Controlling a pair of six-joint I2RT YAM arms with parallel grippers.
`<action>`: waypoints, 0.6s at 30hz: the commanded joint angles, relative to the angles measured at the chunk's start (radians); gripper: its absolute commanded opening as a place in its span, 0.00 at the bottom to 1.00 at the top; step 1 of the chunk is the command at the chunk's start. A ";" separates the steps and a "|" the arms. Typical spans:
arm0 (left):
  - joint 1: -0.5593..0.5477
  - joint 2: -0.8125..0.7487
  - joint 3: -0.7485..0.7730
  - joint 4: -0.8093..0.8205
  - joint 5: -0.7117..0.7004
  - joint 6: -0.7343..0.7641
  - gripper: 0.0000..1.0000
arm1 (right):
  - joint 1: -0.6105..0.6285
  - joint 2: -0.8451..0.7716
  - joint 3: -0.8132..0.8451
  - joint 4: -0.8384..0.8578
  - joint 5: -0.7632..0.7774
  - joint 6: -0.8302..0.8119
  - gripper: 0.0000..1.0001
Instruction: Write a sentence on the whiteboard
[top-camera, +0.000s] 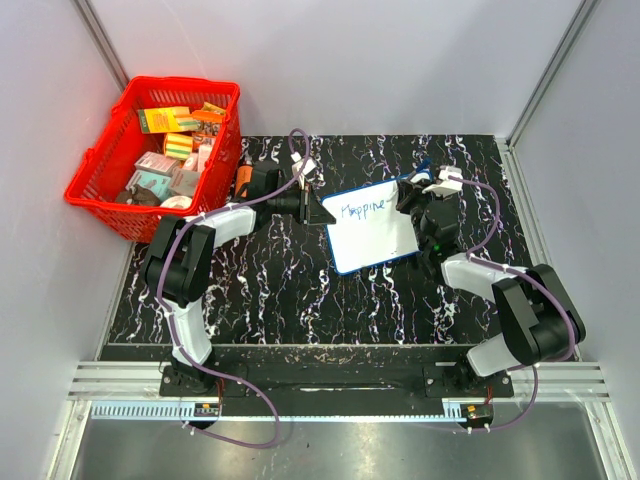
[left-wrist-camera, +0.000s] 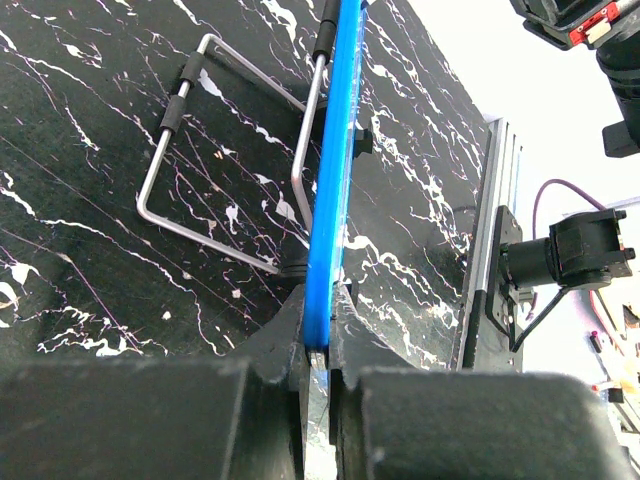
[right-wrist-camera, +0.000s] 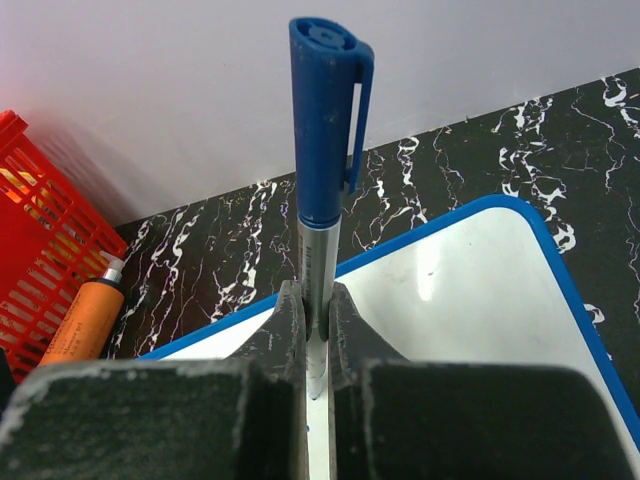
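The whiteboard (top-camera: 372, 232) with a blue rim is held up above the black marbled table at centre. Blue handwriting (top-camera: 364, 210) along its top reads roughly "Happine". My left gripper (top-camera: 318, 211) is shut on the board's left edge; in the left wrist view (left-wrist-camera: 322, 330) the blue rim (left-wrist-camera: 330, 170) runs edge-on between the fingers. My right gripper (top-camera: 423, 208) is shut on a marker (right-wrist-camera: 322, 180) with a grey barrel and its blue cap on the upper end. The marker tip points down at the white surface (right-wrist-camera: 470, 290) near the board's right end.
A red basket (top-camera: 100, 180) full of small boxes stands at the back left. An orange bottle (top-camera: 243, 180) lies beside it, also in the right wrist view (right-wrist-camera: 85, 320). A wire stand (left-wrist-camera: 230, 170) is fixed to the back of the board. White walls enclose the table.
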 joint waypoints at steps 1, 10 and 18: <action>-0.016 0.006 -0.035 -0.065 -0.127 0.125 0.00 | -0.006 0.018 0.040 0.035 -0.027 0.002 0.00; -0.016 0.008 -0.033 -0.065 -0.126 0.125 0.00 | -0.006 0.017 0.026 0.015 -0.050 0.002 0.00; -0.017 0.011 -0.032 -0.068 -0.127 0.125 0.00 | -0.006 0.011 0.000 0.002 -0.050 -0.001 0.00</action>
